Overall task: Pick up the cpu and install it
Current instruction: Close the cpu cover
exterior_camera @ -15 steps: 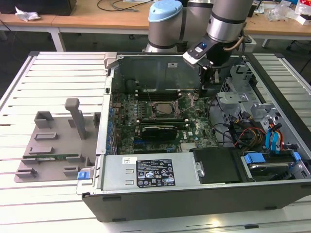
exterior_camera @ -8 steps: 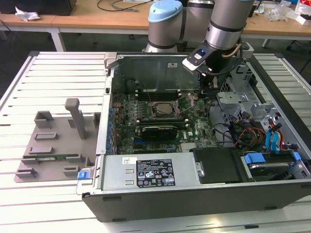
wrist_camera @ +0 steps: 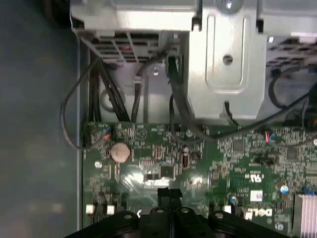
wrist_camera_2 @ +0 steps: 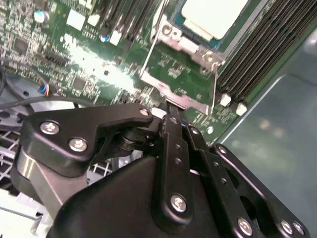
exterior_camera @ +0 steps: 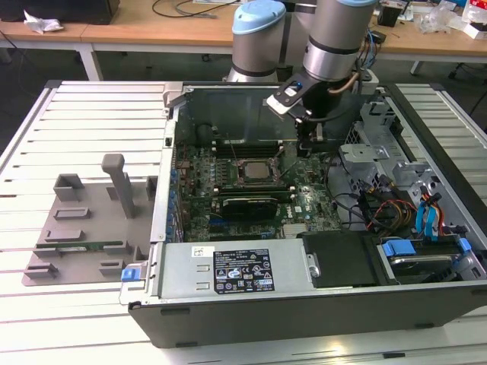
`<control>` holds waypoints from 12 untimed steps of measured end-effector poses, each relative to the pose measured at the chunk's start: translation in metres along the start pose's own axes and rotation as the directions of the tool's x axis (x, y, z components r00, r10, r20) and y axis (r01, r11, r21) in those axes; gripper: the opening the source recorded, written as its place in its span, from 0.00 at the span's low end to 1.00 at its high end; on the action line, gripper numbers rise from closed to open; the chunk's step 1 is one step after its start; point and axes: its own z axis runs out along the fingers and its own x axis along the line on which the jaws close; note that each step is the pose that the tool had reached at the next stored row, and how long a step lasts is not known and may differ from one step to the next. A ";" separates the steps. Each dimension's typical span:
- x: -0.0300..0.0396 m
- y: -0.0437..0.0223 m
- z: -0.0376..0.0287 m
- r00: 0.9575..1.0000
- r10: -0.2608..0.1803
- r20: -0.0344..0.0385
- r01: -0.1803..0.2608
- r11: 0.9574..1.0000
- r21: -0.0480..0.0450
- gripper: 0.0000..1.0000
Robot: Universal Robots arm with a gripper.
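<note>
The computer case [exterior_camera: 228,319] is laid open on its side, and the motherboard [exterior_camera: 308,205] inside it is exposed to the arm [exterior_camera: 335,38], which is reached down into the case. The gripper [exterior_camera: 307,138] is held low over the board, and in both wrist views its fingers [wrist_camera: 163,196] are seen pressed together with nothing between them. The metal socket frame [wrist_camera_2: 181,74] is found just ahead of the fingertips, its near corner close to them; whether it is touched cannot be told. The cpu [wrist_camera_2: 213,15] is seen already seated inside that frame, silver top up, a little beyond the fingertips and apart from them. The carrying step is therefore judged to be done, and the work in hand is judged to be the securing of the chip in its socket. Whether the frame is latched cannot be told. Any further move here is judged to call for a short, well-aligned motion with light force, since the memory slots [wrist_camera_2: 257,54] are packed close beside the frame.
</note>
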 end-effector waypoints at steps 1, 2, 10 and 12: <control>0.0001 -0.0023 0.0001 1.000 0.000 0.000 0.000 1.000 0.000 0.11; 0.0001 -0.0045 0.0001 1.000 0.000 0.000 0.000 1.000 0.000 0.11; 0.0003 -0.0164 0.0007 1.000 0.000 0.000 0.000 1.000 0.000 0.11; 0.0004 -0.0180 0.0009 1.000 0.000 0.000 0.000 1.000 0.000 0.11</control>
